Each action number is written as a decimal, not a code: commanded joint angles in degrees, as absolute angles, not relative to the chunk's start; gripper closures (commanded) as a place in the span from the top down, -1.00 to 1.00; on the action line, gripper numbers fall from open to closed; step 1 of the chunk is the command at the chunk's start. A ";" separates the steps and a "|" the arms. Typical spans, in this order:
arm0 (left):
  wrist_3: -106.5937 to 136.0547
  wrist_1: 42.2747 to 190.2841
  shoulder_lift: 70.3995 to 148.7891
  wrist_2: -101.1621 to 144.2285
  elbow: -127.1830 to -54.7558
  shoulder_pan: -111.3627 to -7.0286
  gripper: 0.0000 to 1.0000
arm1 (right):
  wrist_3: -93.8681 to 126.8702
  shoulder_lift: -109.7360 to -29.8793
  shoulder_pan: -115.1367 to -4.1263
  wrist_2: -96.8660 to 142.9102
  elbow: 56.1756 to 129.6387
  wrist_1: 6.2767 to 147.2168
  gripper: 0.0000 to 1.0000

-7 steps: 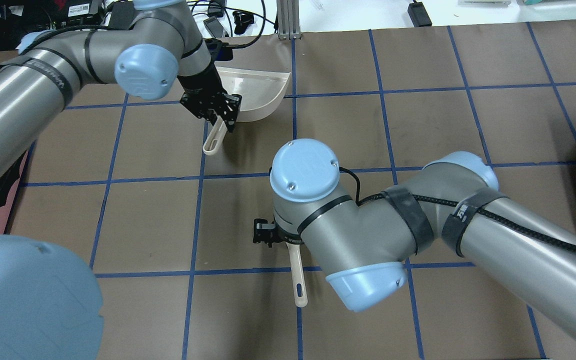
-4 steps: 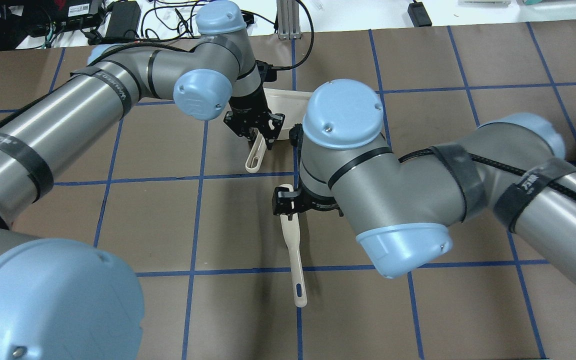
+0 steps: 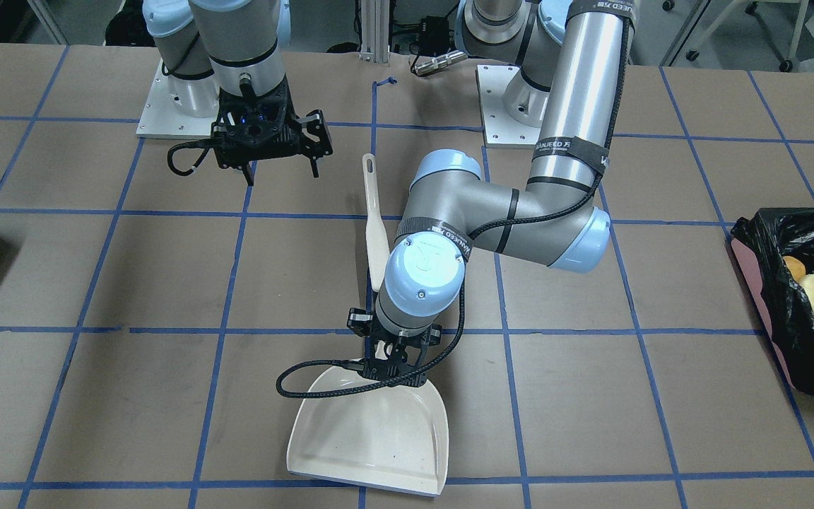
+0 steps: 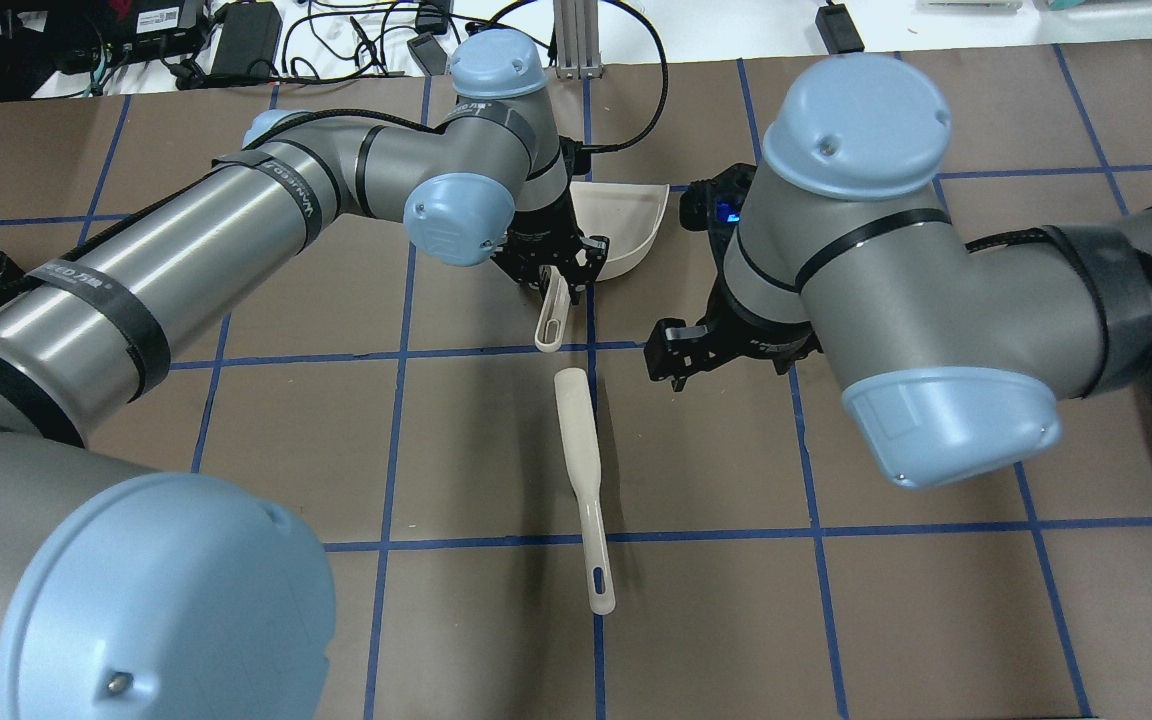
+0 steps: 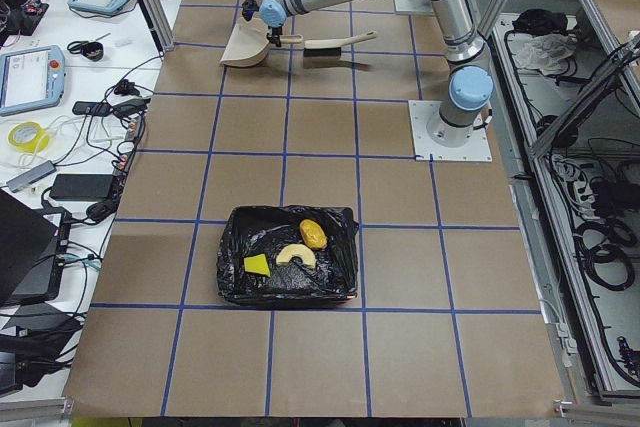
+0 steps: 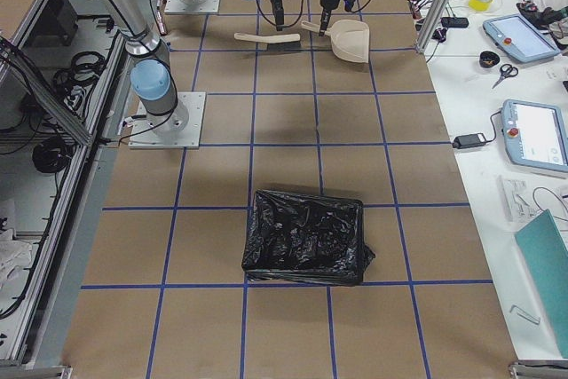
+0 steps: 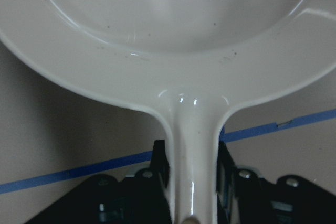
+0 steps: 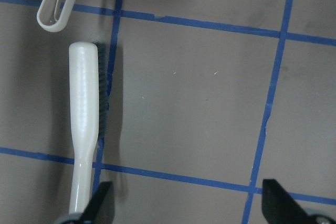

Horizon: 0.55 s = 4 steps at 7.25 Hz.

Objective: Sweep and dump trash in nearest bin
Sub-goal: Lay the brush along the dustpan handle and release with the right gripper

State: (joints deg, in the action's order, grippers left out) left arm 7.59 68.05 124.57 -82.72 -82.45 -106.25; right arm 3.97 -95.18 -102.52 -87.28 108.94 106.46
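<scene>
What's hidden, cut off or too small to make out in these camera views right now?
Front-facing view: the right edge cuts off the pink-sided, black-bag-lined bin; the left arm covers the head of the cream brush.
Overhead view: the left arm hides part of the cream plastic dustpan.
Exterior right view: bag folds hide the bin's contents.

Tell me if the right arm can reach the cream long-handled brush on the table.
Likely yes. The right gripper hangs open beside the cream long-handled brush, nothing between them. The white dustpan handle in the left gripper ends near the brush without touching.
</scene>
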 commanded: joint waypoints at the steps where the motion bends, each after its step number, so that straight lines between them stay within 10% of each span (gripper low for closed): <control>1: 10.28 66.89 124.98 -82.79 -82.35 -106.96 -1.00 | -3.30 -95.27 -98.28 -87.44 106.28 103.45 1.00; 4: 11.07 66.80 125.24 -82.88 -82.44 -107.31 -0.84 | -14.39 -95.27 -88.19 -87.54 98.64 91.70 1.00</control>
State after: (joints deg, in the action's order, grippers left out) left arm 10.68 66.86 125.15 -82.77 -82.37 -107.15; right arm -10.54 -95.27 -92.68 -87.34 101.98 96.17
